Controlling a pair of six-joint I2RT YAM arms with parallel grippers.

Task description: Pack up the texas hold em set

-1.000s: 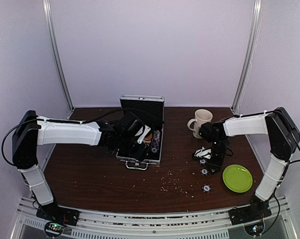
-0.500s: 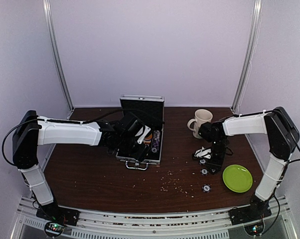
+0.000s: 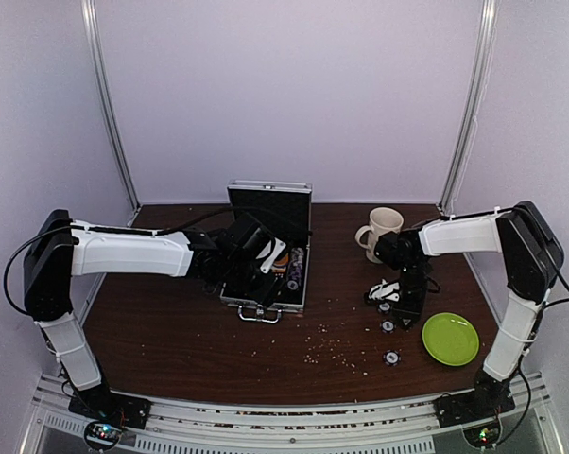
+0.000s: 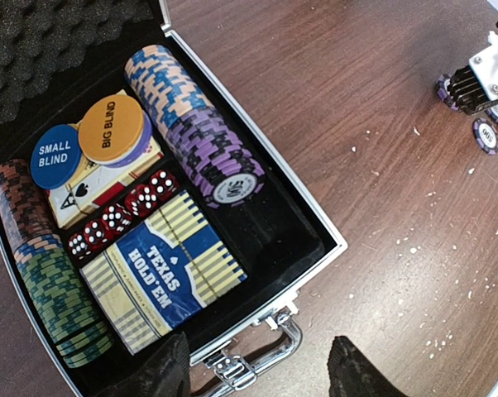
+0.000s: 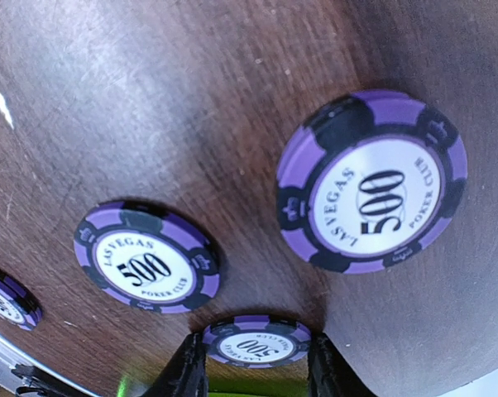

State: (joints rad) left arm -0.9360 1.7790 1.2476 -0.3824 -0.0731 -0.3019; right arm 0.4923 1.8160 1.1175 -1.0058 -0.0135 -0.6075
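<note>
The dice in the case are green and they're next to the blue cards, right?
Not quite: the dice are red, not green. They do lie next to the blue cards inside the case, as the left wrist view shows.

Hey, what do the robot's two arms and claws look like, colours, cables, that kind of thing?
Both the left arm and right arm have smooth white shells between chunky black joints, with thin black cables looping alongside. The left claw and right claw have black fingers on white-and-black bodies.
</note>
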